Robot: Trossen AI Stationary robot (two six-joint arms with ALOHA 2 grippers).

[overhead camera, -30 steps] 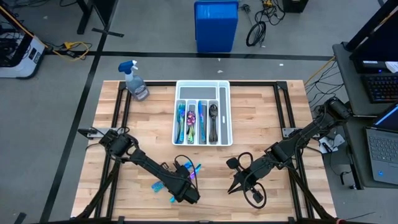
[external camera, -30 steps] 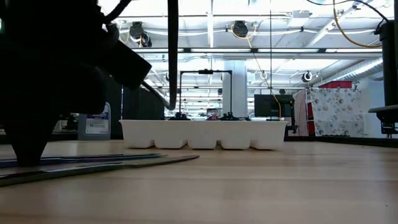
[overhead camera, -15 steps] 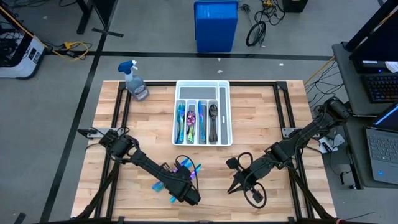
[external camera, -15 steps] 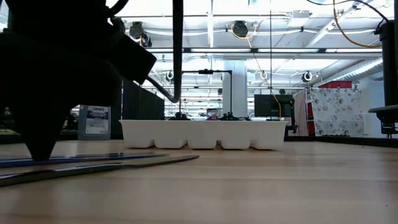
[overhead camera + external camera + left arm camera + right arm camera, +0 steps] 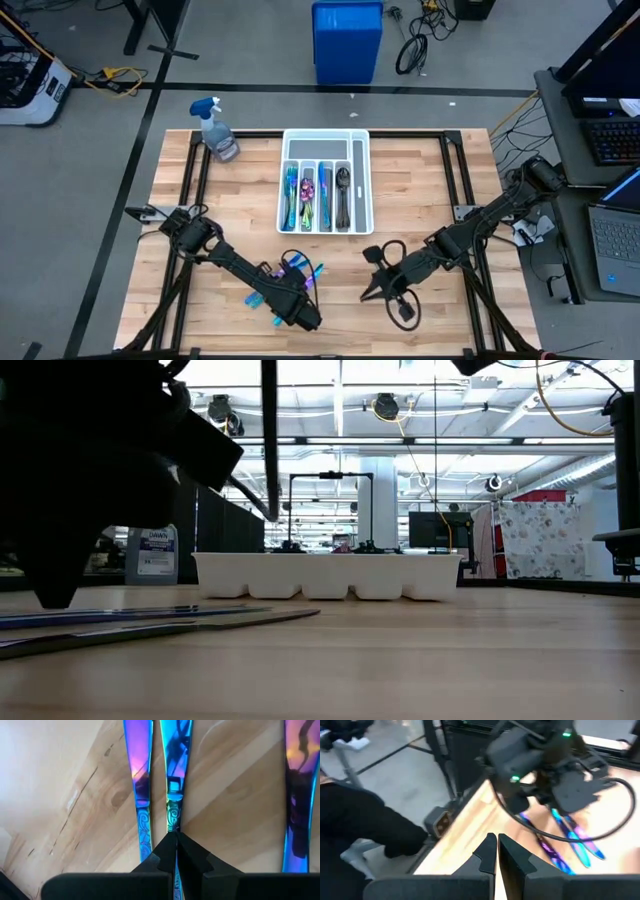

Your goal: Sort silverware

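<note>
Left gripper [image 5: 175, 837] closed, tip just above an iridescent knife handle [image 5: 174, 790] among loose silverware [image 5: 296, 270] at the desk's [image 5: 420, 180] near-left.
Right gripper [image 5: 366, 294] shut and empty, near the desk's front right; more cutlery already sorted in the white tray [image 5: 365, 180] at centre-back.

One white tray [image 5: 362, 180] sits at the table's [image 5: 450, 190] far-middle edge, holding four filled long slots of cutlery [image 5: 315, 196]; pieces per slot cannot be counted. At least three loose blue pieces [image 5: 175, 780] lie near the front edge. One spray bottle [image 5: 217, 130] stands at the far left corner. Two robot arms reach over the table.
</note>
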